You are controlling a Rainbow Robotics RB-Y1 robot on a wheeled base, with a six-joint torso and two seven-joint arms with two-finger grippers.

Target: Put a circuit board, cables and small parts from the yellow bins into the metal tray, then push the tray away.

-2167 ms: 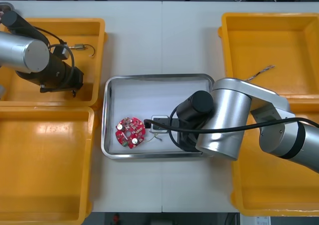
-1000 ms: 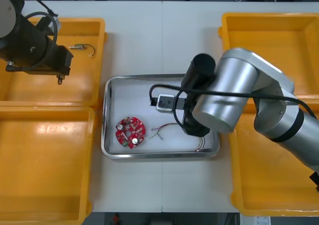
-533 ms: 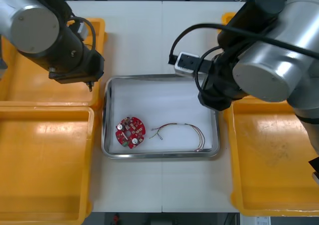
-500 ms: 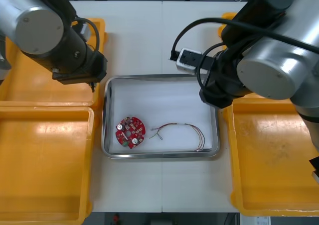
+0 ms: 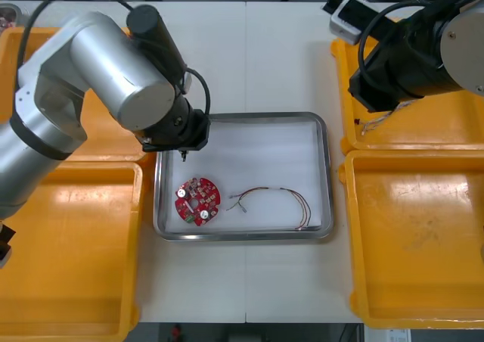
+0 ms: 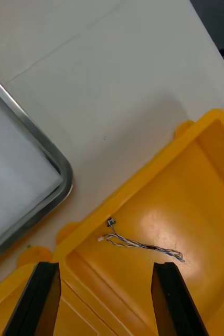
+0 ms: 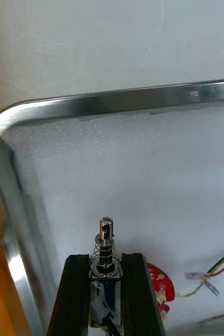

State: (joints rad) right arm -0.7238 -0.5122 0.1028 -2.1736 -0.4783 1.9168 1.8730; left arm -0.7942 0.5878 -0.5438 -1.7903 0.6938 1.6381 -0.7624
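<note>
My left gripper (image 5: 184, 150) hangs over the metal tray's (image 5: 243, 117) far left corner, shut on a small metal part (image 7: 105, 251) with a spring and a pin that sticks out past the fingers (image 7: 76, 294). In the tray lie a round red circuit board (image 5: 197, 201) and a red and yellow cable (image 5: 277, 200). My right gripper (image 6: 106, 278) stands open above the far right yellow bin (image 5: 454, 134), over a twisted blue and white cable (image 6: 143, 245), with nothing between its fingers.
Two yellow bins (image 5: 68, 251) flank the tray on the left and two on the right, the near right one (image 5: 416, 244) bare inside. The tray's rim (image 6: 51, 157) lies close to the far right bin's corner. White table stretches beyond the tray.
My left arm has swung from the far left bin to the tray's far left corner, carrying the small metal part. My right arm has drawn back from the tray to the far right bin.
</note>
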